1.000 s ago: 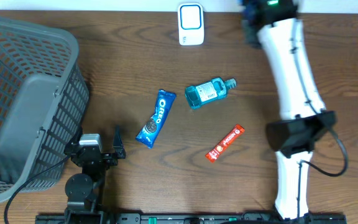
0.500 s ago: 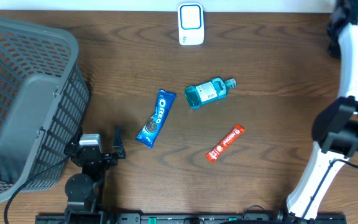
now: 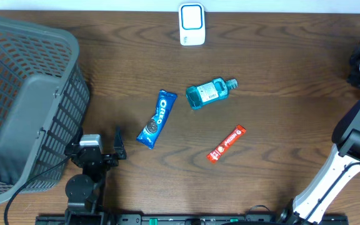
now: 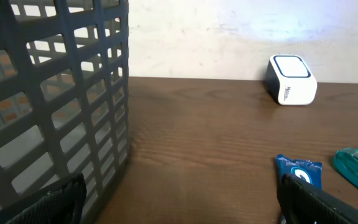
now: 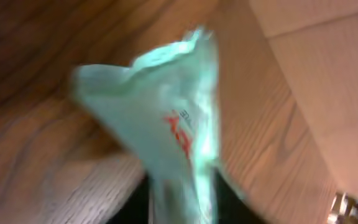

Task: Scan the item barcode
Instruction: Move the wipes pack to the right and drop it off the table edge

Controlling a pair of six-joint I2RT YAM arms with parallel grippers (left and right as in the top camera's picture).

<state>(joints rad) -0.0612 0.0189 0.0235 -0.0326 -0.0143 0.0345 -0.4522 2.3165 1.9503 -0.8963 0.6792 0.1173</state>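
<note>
Pale green crinkled packet with red lettering [image 5: 173, 124]: fills the right wrist view, blurred, hanging close before the lens over wood grain. Absent from the overhead view, so most likely past that view's right edge, beyond the white right arm [image 3: 355, 134] leaning out of frame there. Well apart, then, from the white barcode scanner with a blue-outlined window [image 3: 192, 24] at the table's far edge. Of the right gripper [image 5: 180, 208], only dark smears at the bottom of its own view, either side of the packet's lower end. Cannot tell whether clamped on the packet or letting go of it.

Nearer the middle of the brown wooden table [image 3: 292, 62]:
- blue Oreo biscuit packet [image 3: 156, 119]
- translucent blue-green mouthwash bottle [image 3: 210, 92], lying on its side
- red-orange stick wrapper [image 3: 226, 144]

All three apart from one another and touched by nothing. Left gripper [image 3: 96, 153] parked just beside the grey plastic lattice basket [image 3: 67, 106], fingers spread wide, holding nothing.

As a judgement: no barcode facing the scanner now, and no sign either way of a finished scan for the packet. Nothing visible inside the basket. Left to do, by the look of it: picking up the three table items and presenting each to the scanner in turn.
</note>
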